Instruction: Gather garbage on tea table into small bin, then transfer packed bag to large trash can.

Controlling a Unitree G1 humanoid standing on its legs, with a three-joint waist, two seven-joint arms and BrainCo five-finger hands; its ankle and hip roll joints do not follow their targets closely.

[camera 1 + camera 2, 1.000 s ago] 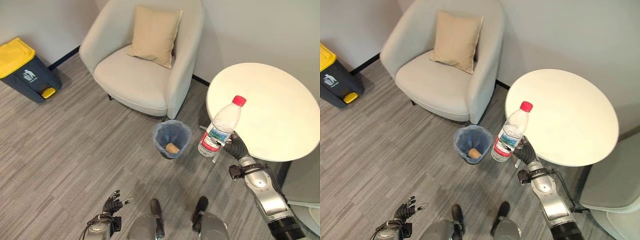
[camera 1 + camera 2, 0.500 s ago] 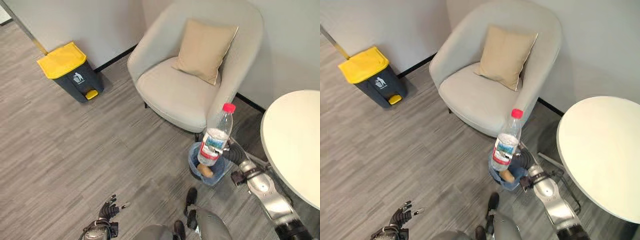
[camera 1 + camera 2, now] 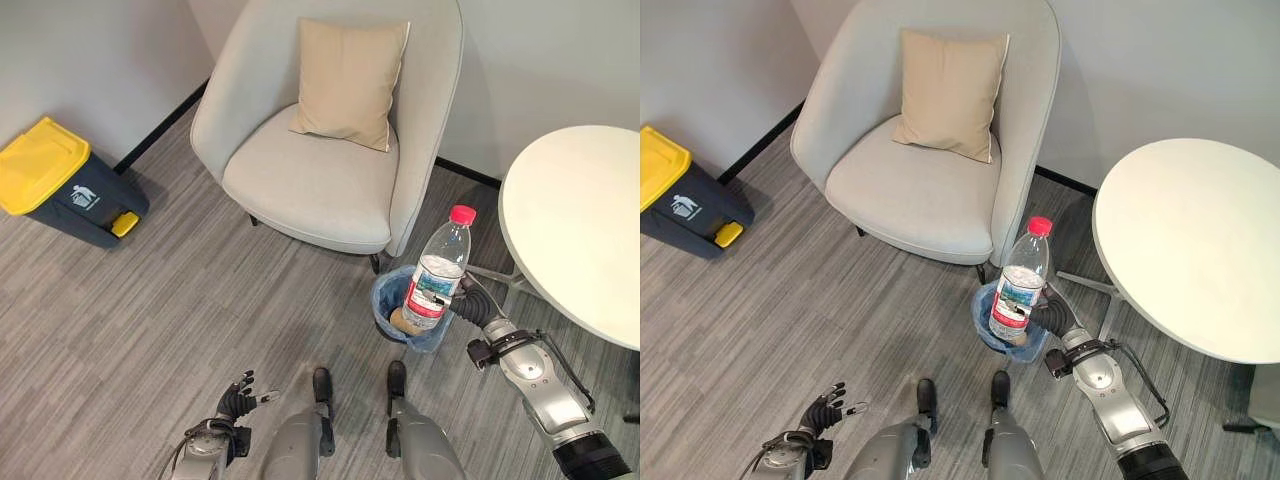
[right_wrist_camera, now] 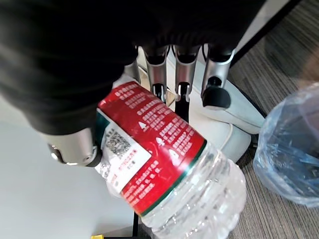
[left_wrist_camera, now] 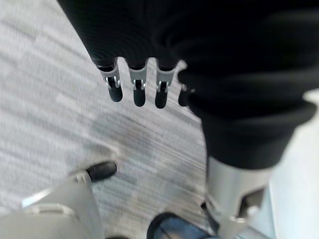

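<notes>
Your right hand (image 3: 1053,316) grips a clear ribbed plastic bottle (image 3: 1019,281), red-capped, above the bag-lined small bin (image 3: 386,300); left hand (image 3: 233,404) hangs open.

Upright btl (image 3: 436,267) over bin (image 3: 385,297)

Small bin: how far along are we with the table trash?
Done: the round table looks bare, and a brown scrap already lies in the small bin. In hand: the right hand holds a water bottle upright above that bin. Left: dropping the bottle, then carrying the bag to the yellow-lidded trash can.
</notes>
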